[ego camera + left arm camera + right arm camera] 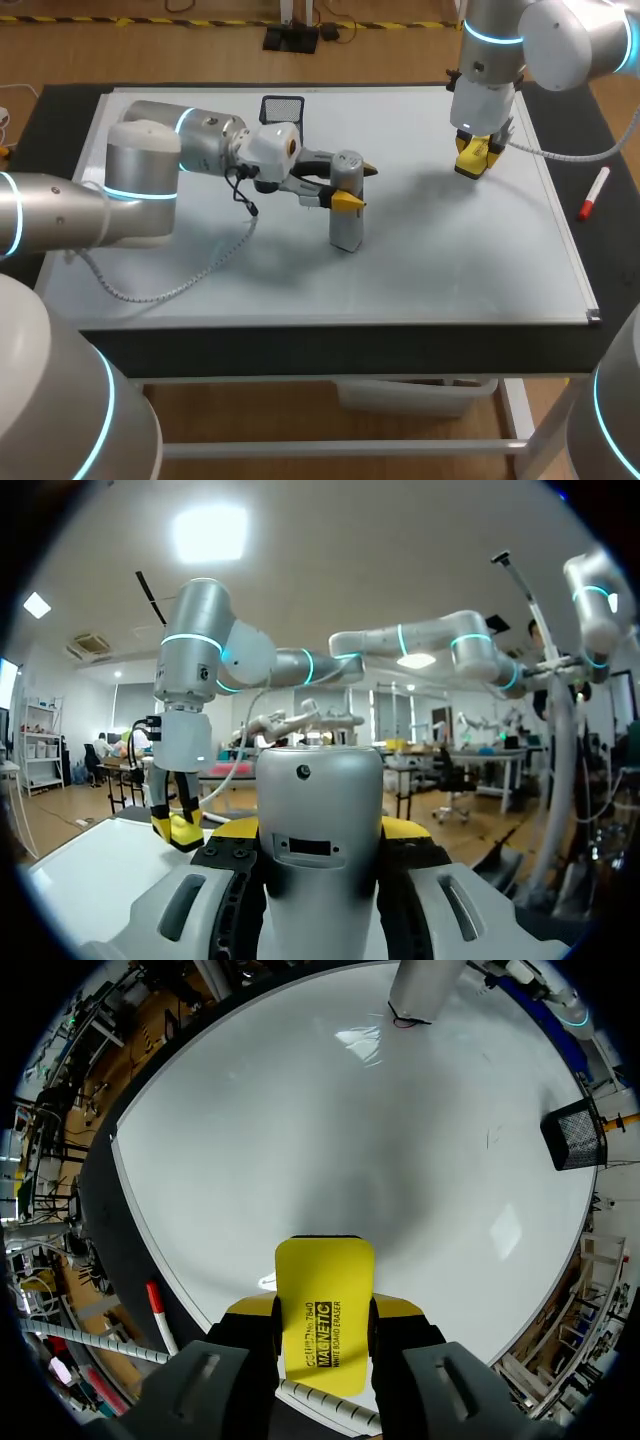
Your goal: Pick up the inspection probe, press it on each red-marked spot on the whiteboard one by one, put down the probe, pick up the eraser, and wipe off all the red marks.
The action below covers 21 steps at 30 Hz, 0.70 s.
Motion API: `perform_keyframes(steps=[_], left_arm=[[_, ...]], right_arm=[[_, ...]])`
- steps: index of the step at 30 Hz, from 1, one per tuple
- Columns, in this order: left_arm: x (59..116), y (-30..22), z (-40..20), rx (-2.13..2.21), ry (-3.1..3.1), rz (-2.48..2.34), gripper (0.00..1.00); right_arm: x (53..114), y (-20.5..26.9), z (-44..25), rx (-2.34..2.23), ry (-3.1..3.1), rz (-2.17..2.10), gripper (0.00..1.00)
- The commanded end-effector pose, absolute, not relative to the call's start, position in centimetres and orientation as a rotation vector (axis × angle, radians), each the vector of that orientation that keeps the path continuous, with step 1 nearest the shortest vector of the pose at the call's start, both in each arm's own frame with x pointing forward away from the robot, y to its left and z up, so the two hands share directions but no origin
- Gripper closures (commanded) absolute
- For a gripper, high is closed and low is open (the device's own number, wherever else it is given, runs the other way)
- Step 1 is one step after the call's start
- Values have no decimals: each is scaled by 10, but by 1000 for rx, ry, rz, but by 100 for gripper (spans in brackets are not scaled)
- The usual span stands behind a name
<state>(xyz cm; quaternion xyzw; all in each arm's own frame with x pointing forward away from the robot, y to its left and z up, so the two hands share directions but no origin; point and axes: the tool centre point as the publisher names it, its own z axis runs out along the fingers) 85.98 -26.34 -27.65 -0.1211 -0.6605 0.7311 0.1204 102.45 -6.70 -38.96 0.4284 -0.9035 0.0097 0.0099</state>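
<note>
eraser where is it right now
In the head view the eraser sits in the right gripper at the whiteboard's far right, left of the red marker.

Left of the probe [346, 230]: blocked, left arm [190, 150] low across the whiteboard [220, 290], left gripper [357, 187] clamped round the probe. Behind the probe, a black mesh block [282, 107]. Well right of the probe, right gripper [477, 160] gripping the eraser [324, 1270] over the board. In front of the probe: open passage.
</note>
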Motion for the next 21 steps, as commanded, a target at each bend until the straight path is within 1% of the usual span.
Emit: perform_keyframes(steps=[1,21], left_arm=[[861,-266,-279,-361,-1922,2141,100],[866,-269,-283,-348,-1926,2136,100]], right_arm=[[1024,-68,-389,1340,-2819,35,100],[1024,-68,-389,1340,-2819,35,100]])
